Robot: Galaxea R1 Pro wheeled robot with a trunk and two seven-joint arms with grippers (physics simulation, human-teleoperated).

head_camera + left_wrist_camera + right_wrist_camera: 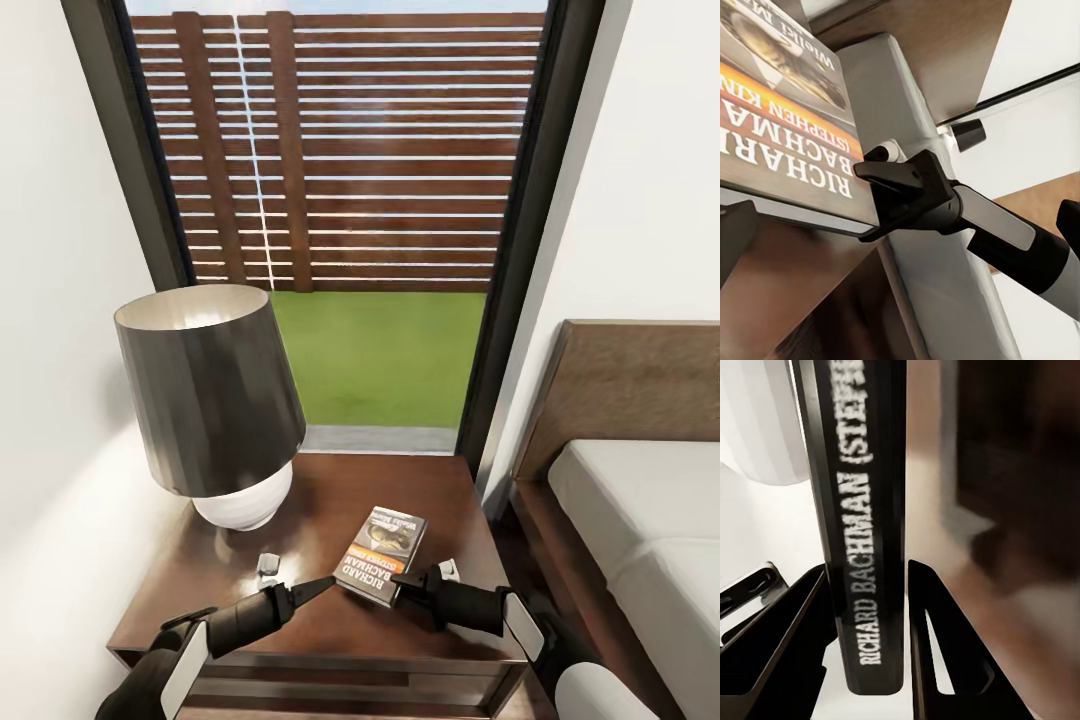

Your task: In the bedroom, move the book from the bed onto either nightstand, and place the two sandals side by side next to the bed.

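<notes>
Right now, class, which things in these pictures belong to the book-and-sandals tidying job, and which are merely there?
Job:
book
nightstand
bed
right gripper, jaws either side of the book's spine
left gripper, beside the book

Merely there:
lamp
window

A book (381, 556) is held above the nightstand (240, 610) toward its front right, with a lamp (215, 400) standing at the back left corner. The left gripper (322, 585) reaches over the front edge to the book's near left corner; the right gripper (408, 588) meets the book's near right corner, one finger on either side of the spine. Behind the nightstand stands a window (350, 220), and the bed (640, 520) lies just beside the nightstand's right edge.
</notes>
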